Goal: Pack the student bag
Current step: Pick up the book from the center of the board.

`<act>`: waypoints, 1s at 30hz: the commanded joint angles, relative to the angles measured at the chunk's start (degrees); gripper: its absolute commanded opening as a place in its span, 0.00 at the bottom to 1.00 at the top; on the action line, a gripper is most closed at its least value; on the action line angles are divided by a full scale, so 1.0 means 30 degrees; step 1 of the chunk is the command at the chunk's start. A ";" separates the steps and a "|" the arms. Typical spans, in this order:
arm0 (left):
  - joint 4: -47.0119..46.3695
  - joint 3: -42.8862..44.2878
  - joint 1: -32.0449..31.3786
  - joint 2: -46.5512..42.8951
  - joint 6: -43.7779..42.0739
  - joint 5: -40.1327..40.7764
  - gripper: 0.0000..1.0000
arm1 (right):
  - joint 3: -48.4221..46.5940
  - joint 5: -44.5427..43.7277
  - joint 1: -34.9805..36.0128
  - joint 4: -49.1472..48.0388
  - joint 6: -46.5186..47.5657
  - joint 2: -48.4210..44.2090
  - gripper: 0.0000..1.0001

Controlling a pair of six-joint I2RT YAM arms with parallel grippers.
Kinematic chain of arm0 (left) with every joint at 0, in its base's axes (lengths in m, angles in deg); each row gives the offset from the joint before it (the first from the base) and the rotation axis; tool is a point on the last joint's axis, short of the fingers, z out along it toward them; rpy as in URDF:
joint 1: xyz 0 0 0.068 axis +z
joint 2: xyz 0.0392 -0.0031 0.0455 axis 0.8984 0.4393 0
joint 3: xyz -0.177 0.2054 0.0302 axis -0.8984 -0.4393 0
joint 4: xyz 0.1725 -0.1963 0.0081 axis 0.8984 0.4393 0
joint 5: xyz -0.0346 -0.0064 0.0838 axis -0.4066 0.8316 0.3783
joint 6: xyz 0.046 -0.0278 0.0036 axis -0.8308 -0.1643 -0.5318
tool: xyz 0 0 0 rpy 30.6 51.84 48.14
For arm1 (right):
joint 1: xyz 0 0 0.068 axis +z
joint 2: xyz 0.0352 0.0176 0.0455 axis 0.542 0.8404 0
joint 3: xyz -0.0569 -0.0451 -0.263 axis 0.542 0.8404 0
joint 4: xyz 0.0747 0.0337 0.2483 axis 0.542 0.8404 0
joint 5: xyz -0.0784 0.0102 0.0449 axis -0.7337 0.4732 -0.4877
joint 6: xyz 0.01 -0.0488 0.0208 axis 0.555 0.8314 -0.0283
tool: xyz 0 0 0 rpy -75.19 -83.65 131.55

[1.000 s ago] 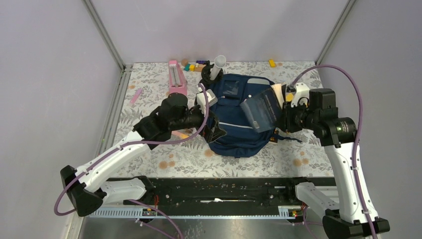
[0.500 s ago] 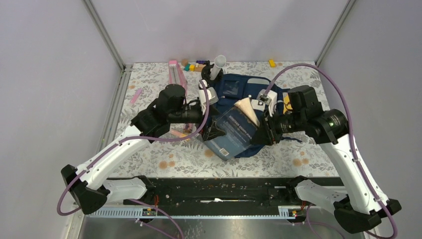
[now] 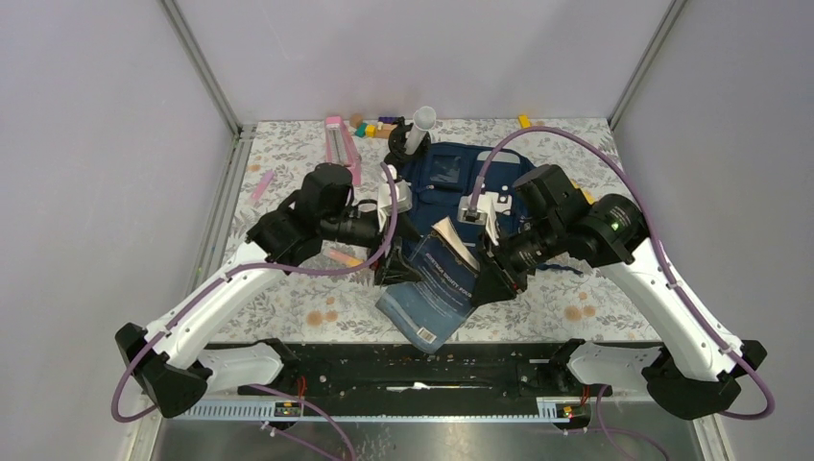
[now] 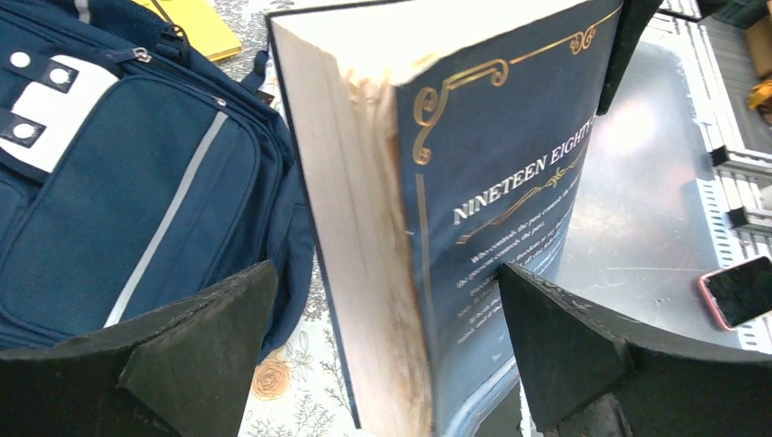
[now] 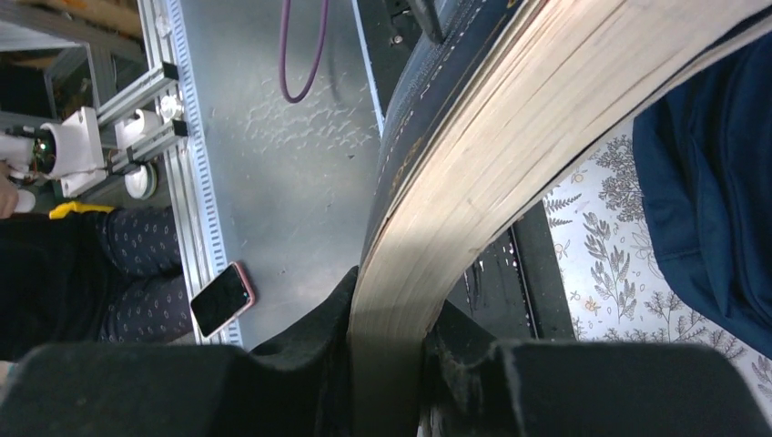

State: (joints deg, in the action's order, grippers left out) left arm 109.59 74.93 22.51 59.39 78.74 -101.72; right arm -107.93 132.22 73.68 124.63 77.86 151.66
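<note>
The student bag, a navy backpack with white patches and a thin light stripe, lies flat at the table's middle back. It also shows in the left wrist view and the right wrist view. My right gripper is shut on the page edge of a blue paperback book and holds it tilted in the air, in front of the bag near the table's front edge. In the right wrist view the jaws pinch the pages. My left gripper is open, with the book standing between its fingers.
A pink box, a white cup, coloured blocks and a yellow block lie at the back. A pink strip lies at the left. A black rail runs along the front. A phone lies below the table.
My right arm has swung the book from above the bag's right side forward and left, to the front of the bag. My left gripper has drawn back a little.
</note>
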 commanded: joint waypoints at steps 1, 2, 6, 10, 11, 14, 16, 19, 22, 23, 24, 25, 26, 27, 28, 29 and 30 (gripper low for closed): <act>-0.0398 0.0057 0.0829 -0.0102 -0.0196 -0.3931 0.99 | -0.1976 0.1501 0.0783 0.0388 0.1167 -0.0042 0.00; -0.0351 0.0063 0.0912 -0.0078 -0.0172 -0.4563 0.99 | -0.2197 0.1483 0.0836 0.0634 0.1427 -0.0033 0.00; 0.0692 0.0129 0.1016 -0.0034 -0.0925 -0.4792 0.99 | -0.2827 0.1916 0.0855 0.1071 0.1772 -0.0211 0.00; 0.0803 0.0283 0.1587 0.0268 -0.0618 -0.6842 0.99 | -0.2756 0.2125 0.0940 0.1199 0.1883 -0.0384 0.00; 0.0612 0.0362 0.1666 0.0408 -0.0357 -0.7469 0.99 | -0.2741 0.2253 0.0966 0.1260 0.1958 -0.0427 0.00; 0.0249 0.0528 0.1995 0.0793 0.0326 -0.7971 0.99 | -0.2573 0.2477 0.1090 0.1187 0.1958 -0.0626 0.00; 0.0203 0.0661 0.2355 0.0983 0.0618 -0.8076 0.99 | -0.2506 0.2379 0.1141 0.1235 0.1931 -0.0704 0.00; -0.1377 0.0405 0.2464 0.1475 0.2343 -1.0006 0.99 | -0.2398 0.2413 0.1196 0.1179 0.2036 -0.0846 0.00; -0.5673 -0.0772 0.1737 0.1720 0.6496 -1.1660 0.99 | -0.2259 0.2454 0.1217 0.1044 0.2215 -0.0609 0.00; -0.6753 -0.1150 0.1358 0.1703 0.6976 -1.1850 0.99 | -0.2207 0.2302 0.1231 0.0973 0.2234 -0.0459 0.00; -0.7503 -0.1414 0.1004 0.1719 0.7803 -1.2203 0.99 | -0.2171 0.2162 0.1205 0.0876 0.2262 -0.0345 0.00; -0.8395 -0.1681 0.0659 0.1680 0.8577 -1.2475 0.99 | -0.2148 0.2104 0.1219 0.0776 0.2299 -0.0224 0.00; -0.9531 -0.1901 0.0414 0.1602 0.9193 -1.2736 0.99 | -0.2160 0.2071 0.1209 0.0687 0.2347 -0.0114 0.00; -1.0307 -0.2138 0.0208 0.1442 0.9787 -1.2907 0.99 | -0.2125 0.2019 0.1219 0.0566 0.2342 -0.0053 0.00; -1.1122 -0.2459 0.0124 0.1217 1.0370 -1.2998 0.99 | -0.2087 0.1885 0.1206 0.0345 0.2298 -0.0056 0.00; -1.1828 -0.2698 0.0076 0.1043 1.0842 -1.3153 0.99 | -0.2039 0.1736 0.1219 0.0182 0.2259 -0.0064 0.00; -1.2433 -0.2937 0.0071 0.0867 1.1296 -1.3285 0.99 | -0.2018 0.1523 0.1228 0.0067 0.2196 -0.0046 0.00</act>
State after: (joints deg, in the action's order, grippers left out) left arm 87.74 68.13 23.26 64.48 103.02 -135.65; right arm -113.31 134.23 76.70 130.31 83.81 151.70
